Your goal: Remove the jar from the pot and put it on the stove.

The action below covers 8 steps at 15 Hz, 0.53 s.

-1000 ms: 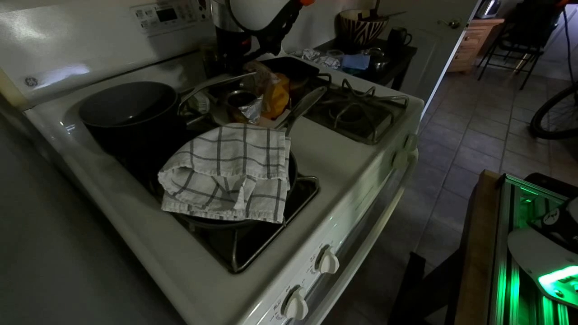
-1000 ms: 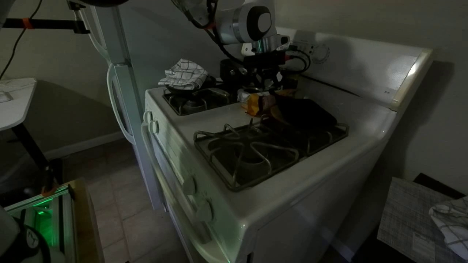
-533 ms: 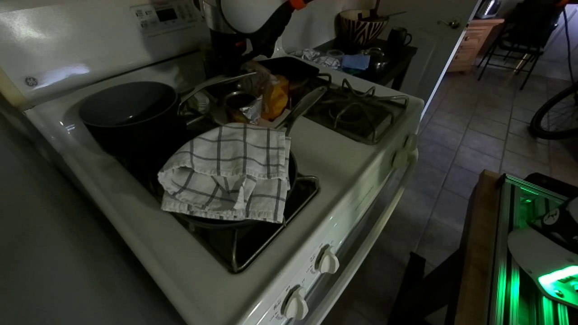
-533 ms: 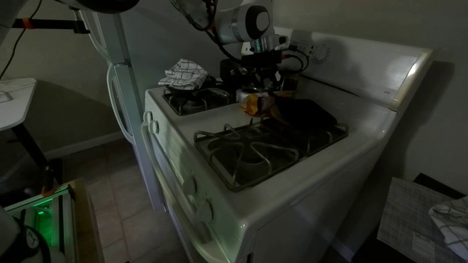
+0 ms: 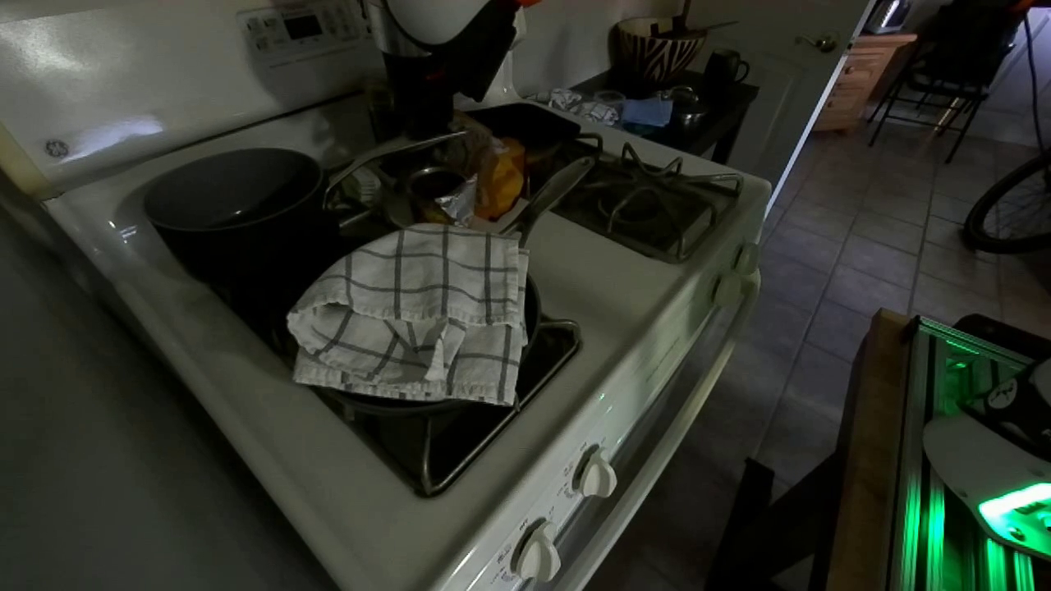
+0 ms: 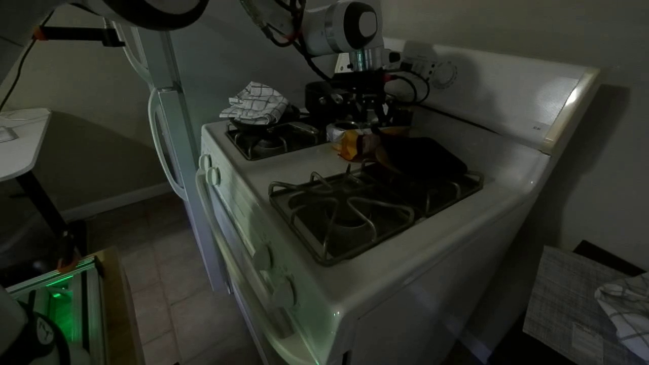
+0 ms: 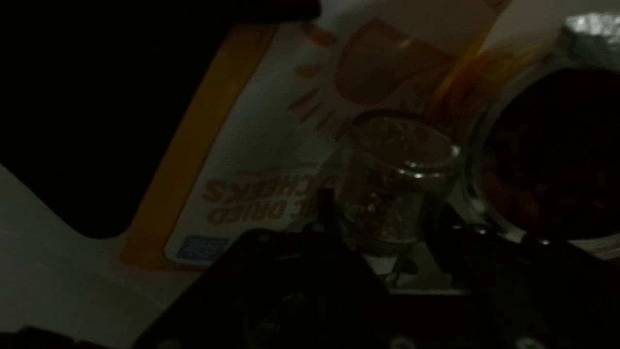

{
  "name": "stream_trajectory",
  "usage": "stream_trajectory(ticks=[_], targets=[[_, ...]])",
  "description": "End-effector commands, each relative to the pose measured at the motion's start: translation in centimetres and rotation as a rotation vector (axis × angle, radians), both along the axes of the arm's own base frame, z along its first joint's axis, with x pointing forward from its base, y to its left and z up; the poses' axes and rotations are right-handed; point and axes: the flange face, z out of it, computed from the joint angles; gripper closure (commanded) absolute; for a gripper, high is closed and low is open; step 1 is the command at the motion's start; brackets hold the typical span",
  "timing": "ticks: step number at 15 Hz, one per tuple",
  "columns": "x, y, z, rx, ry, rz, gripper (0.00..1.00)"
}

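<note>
The jar [image 7: 392, 194] is small, clear glass and dim in the wrist view. It looks tilted, with its round rim turned up toward the camera. My gripper [image 7: 380, 208] has a dark finger on either side of the jar. Whether the fingers press on the glass is too dark to tell. The pot looks to be the large dark saucepan on the stove. It shows in the exterior views [image 6: 347, 125]. The jar is not distinct in the exterior views. The white stove [image 5: 575, 283] spans both exterior views.
An orange and white printed bag [image 7: 232, 165] lies under and beside the jar. Crumpled foil [image 7: 593, 36] sits at the rim of a small round container beside the jar. A black flat object [image 6: 423, 157] lies by the bag. A dark pot [image 5: 238, 197] and a towel-covered pan [image 5: 419, 312] stand on the burners.
My gripper has moved slightly sideways over the back of the stove, and the wrist has turned a little. The pans, towel and bag look unmoved.
</note>
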Motion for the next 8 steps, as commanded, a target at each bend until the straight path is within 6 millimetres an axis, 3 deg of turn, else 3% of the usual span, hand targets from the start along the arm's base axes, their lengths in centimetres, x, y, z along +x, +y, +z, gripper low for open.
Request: stream_trajectory(ticks=[1, 8], targets=[[1.3, 1.0, -0.2, 0.022, -0.007, -0.086, 0.78], [2.3, 2.6, -2.1, 0.004, 0.023, -0.119, 0.78]])
